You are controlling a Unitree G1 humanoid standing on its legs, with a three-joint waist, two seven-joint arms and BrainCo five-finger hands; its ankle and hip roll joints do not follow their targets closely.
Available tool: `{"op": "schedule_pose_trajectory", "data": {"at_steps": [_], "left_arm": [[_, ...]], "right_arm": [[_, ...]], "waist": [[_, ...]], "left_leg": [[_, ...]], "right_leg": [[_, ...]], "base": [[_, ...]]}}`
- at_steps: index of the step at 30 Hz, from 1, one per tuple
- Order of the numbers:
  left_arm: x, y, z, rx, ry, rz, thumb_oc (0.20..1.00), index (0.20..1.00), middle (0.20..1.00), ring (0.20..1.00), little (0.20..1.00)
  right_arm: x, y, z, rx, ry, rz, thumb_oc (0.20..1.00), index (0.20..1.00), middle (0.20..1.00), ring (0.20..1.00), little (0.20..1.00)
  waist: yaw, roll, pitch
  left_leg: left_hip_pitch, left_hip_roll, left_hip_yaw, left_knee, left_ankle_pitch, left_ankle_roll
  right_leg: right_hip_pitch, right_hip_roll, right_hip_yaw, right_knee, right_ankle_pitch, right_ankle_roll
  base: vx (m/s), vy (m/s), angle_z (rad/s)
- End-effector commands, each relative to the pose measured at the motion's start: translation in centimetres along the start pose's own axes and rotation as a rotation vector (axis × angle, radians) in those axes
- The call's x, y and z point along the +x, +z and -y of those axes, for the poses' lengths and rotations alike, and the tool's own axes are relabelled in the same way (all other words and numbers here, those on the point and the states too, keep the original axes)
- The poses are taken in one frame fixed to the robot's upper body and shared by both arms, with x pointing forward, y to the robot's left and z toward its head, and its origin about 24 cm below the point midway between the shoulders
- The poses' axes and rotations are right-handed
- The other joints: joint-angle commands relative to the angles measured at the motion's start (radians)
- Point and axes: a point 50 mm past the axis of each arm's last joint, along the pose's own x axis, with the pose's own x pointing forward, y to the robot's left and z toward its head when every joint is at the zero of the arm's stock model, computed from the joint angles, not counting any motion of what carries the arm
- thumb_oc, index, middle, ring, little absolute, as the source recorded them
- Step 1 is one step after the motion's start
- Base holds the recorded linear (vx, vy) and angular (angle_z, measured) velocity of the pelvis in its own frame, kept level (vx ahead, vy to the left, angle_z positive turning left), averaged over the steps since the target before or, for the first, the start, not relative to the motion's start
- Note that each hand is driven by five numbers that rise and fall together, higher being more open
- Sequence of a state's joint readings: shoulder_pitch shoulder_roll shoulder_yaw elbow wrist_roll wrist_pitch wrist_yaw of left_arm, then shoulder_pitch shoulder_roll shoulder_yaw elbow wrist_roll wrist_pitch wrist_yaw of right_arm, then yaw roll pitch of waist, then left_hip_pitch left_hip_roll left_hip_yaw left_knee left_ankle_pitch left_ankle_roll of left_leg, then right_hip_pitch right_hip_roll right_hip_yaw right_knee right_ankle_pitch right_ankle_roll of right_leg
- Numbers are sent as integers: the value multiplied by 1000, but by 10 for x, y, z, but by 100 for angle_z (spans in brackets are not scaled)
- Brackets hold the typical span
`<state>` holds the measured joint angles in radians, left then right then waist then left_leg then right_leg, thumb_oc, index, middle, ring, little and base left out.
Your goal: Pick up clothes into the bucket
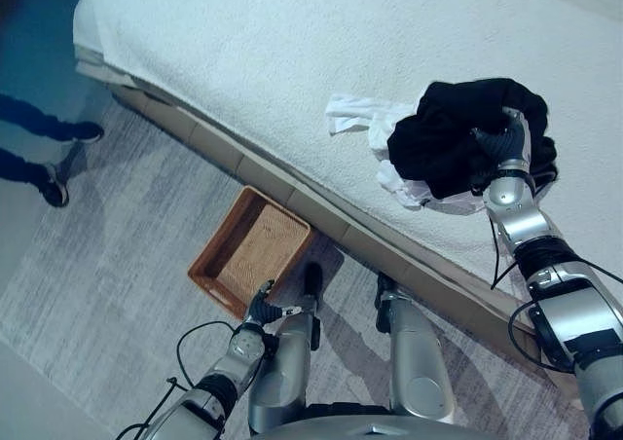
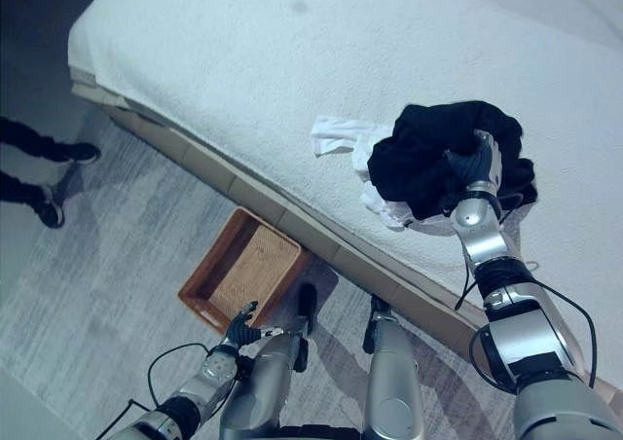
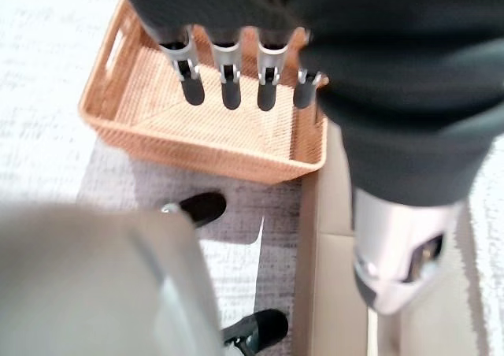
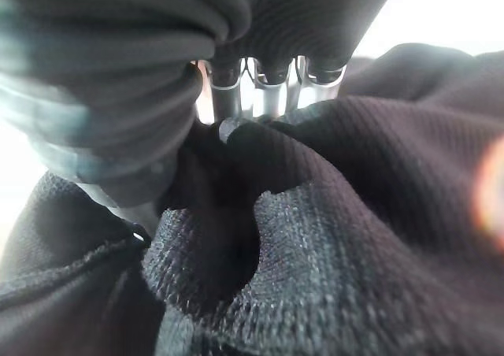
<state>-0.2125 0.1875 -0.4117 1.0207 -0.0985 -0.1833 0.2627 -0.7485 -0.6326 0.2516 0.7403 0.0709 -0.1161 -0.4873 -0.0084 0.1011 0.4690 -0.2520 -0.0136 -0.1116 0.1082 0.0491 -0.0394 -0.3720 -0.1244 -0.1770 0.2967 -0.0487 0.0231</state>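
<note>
Room: grey floor (image 1: 107,265) on the left, big white bed (image 1: 292,51) across the far and right side.
Person: dark legs and shoes (image 1: 54,158) on the far left, well away from the work.
Basket: brown woven basket (image 1: 248,250) down on the floor, just beside the bed's near edge, with nothing in it yet.
Black cloth: bunched up on the bed at the right (image 1: 458,133), lifted into a lump by the hand.
White cloth: lying crumpled on the bed (image 1: 355,114), poking out from under the left side of the black one and touching it.
Right hand: up on the bed at the black cloth (image 2: 475,172); fingers (image 4: 236,126) curled down into the dark folds, pinching them.
Left hand: low by the basket's near corner (image 1: 261,309); fingers (image 3: 228,76) straight and loose over the basket, holding nothing.
Step now: looks like the grab on the first piece, with the black cloth caught but not carried off yet.
Left to do: almost all of it, since both cloths sit on the bed.
Next move: probably lift the black cloth clear of the bed, bring the left hand up to take hold of it too, then let go with the right.
Care needed: could drag the white cloth along, or drop a loose end outside the basket.
</note>
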Motion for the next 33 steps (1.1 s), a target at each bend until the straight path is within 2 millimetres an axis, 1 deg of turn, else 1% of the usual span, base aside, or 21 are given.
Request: {"op": "schedule_pose_trajectory", "data": {"at_steps": [1, 4, 6, 7, 10, 12, 13, 14, 17, 18, 19, 21, 23, 24, 25, 27, 28, 30, 31, 32, 33], "left_arm": [[-10, -26, -17, 10, 44, -44, 1000, 1000, 1000, 1000, 1000], [-9, -18, -31, -37, 94, 1, 1000, 1000, 1000, 1000, 1000], [-9, -8, -39, -79, 124, 54, 1000, 1000, 1000, 1000, 1000], [-8, 2, -42, -98, 134, 103, 1000, 1000, 1000, 1000, 1000], [-11, 24, -53, -145, 152, 213, 1000, 1000, 1000, 1000, 1000], [-13, 41, -59, -170, 158, 292, 1000, 1000, 1000, 1000, 1000], [-13, 41, -59, -170, 158, 292, 1000, 1000, 1000, 1000, 1000], [-16, 62, -65, -199, 148, 381, 1000, 1000, 1000, 1000, 1000], [-22, 98, -76, -176, 115, 528, 1000, 1000, 1000, 1000, 1000], [-22, 98, -76, -176, 115, 527, 1000, 1000, 1000, 1000, 1000], [-25, 121, -84, -125, 96, 614, 1000, 1000, 1000, 1000, 1000], [-32, 149, -88, -64, 72, 718, 1000, 1000, 1000, 1000, 1000], [-37, 169, -85, -16, 41, 795, 1000, 1000, 1000, 1000, 1000], [-40, 179, -80, 8, 4, 832, 1000, 1000, 1000, 1000, 1000], [-40, 179, -79, 7, 3, 832, 1000, 1000, 1000, 1000, 1000], [-43, 192, -63, 51, -81, 870, 1000, 1000, 1000, 1000, 1000], [-43, 195, -59, 58, -99, 876, 1000, 1000, 1000, 1000, 1000], [-44, 203, -45, 70, -153, 896, 1000, 1000, 1000, 1000, 1000], [-44, 203, -45, 70, -153, 896, 1000, 1000, 1000, 1000, 1000], [-45, 207, -32, 63, -195, 904, 1000, 1000, 1000, 1000, 1000], [-45, 209, -28, 60, -209, 907, 1000, 1000, 1000, 1000, 1000]], "right_arm": [[3, 22, 13, 96, -53, 135, 200, 200, 200, 200, 200], [3, 27, 27, 99, -79, 181, 200, 200, 200, 200, 200], [2, 33, 34, 119, -92, 217, 200, 200, 200, 200, 200], [0, 37, 35, 131, -85, 239, 200, 200, 200, 200, 200], [-3, 44, 36, 150, -58, 279, 200, 200, 200, 200, 200], [-8, 47, 34, 154, -15, 302, 200, 200, 200, 200, 200], [-8, 47, 34, 154, -15, 302, 200, 200, 200, 200, 200], [-12, 53, 31, 154, 50, 331, 200, 200, 200, 200, 200], [-20, 60, 24, 181, 178, 366, 200, 200, 200, 200, 200], [-20, 60, 24, 181, 179, 365, 200, 200, 200, 200, 200], [-24, 64, 23, 171, 273, 386, 200, 200, 200, 200, 200], [-29, 72, 20, 162, 389, 418, 200, 200, 200, 200, 200], [-37, 81, 16, 188, 508, 448, 200, 200, 200, 200, 200], [-42, 86, 12, 200, 587, 461, 200, 200, 200, 200, 200], [-42, 86, 12, 200, 587, 461, 200, 200, 200, 200, 200], [-55, 95, 3, 250, 754, 478, 200, 200, 200, 200, 200], [-56, 97, 4, 258, 781, 481, 200, 200, 200, 200, 200], [-66, 103, -5, 338, 886, 477, 200, 200, 200, 200, 200], [-66, 103, -5, 337, 886, 478, 200, 200, 200, 200, 200], [-74, 110, -10, 404, 960, 490, 200, 200, 200, 200, 200], [-78, 112, -12, 428, 992, 492, 200, 200, 200, 200, 200]], "waist": [[-14, -111, -121], [-17, -134, -158], [-22, -148, -187], [-24, -154, -202], [-26, -165, -235], [-29, -171, -257], [-29, -172, -257], [-33, -176, -281], [-45, -180, -313], [-44, -181, -313], [-51, -183, -331], [-55, -186, -347], [-59, -188, -362], [-62, -189, -368], [-62, -188, -367], [-68, -189, -386], [-69, -188, -388], [-74, -188, -394], [-74, -188, -394], [-77, -187, -399], [-79, -187, -401]], "left_leg": [[8, -12, -4, 34, -64, -11], [53, -4, 22, 20, -71, -15], [85, 5, 35, 4, -73, -19], [99, 10, 43, -4, -74, -20], [137, 23, 63, -19, -75, -24], [166, 33, 75, -28, -77, -25], [167, 33, 76, -29, -77, -25], [193, 43, 85, -38, -78, -29], [228, 55, 96, -51, -80, -34], [230, 55, 96, -52, -80, -34], [247, 59, 99, -53, -83, -38], [265, 64, 101, -59, -85, -42], [280, 67, 102, -64, -86, -45], [287, 69, 103, -67, -86, -46], [288, 69, 103, -67, -86, -46], [307, 70, 105, -76, -88, -48], [312, 70, 104, -79, -88, -48], [321, 70, 103, -83, -88, -48], [321, 70, 103, -83, -88, -48], [328, 69, 103, -88, -87, -47], [330, 68, 102, -90, -87, -47]], "right_leg": [[129, -56, 30, -83, 0, 103], [180, -36, 40, -137, 10, 106], [217, -18, 42, -177, 18, 106], [232, -11, 45, -194, 21, 106], [270, -1, 52, -223, 27, 106], [293, 7, 55, -230, 24, 104], [294, 7, 56, -230, 24, 104], [319, 14, 55, -240, 21, 103], [353, 20, 53, -251, 15, 101], [355, 20, 52, -252, 15, 101], [374, 24, 52, -255, 10, 98], [394, 26, 48, -262, 6, 96], [411, 26, 43, -267, 3, 95], [421, 26, 42, -269, 1, 95], [422, 26, 41, -270, 1, 95], [442, 25, 38, -278, -1, 95], [447, 24, 37, -280, -2, 95], [457, 22, 36, -281, -3, 95], [457, 22, 36, -281, -3, 95], [465, 20, 34, -283, -4, 94], [469, 19, 33, -282, -4, 94]], "base": [[27, 9, -29], [46, -23, -30], [58, -42, -30], [49, -34, -19], [46, -29, -19], [52, -22, -23], [73, -38, -27], [79, -38, -19], [73, -32, -5], [60, -34, -4], [67, -37, -2], [77, -39, 0], [58, -22, 2], [38, -14, 4], [61, -8, 2], [63, 2, 2], [40, 5, 1], [27, 7, 3], [28, 13, 4], [0, 0, 0], [0, 0, 0]]}}
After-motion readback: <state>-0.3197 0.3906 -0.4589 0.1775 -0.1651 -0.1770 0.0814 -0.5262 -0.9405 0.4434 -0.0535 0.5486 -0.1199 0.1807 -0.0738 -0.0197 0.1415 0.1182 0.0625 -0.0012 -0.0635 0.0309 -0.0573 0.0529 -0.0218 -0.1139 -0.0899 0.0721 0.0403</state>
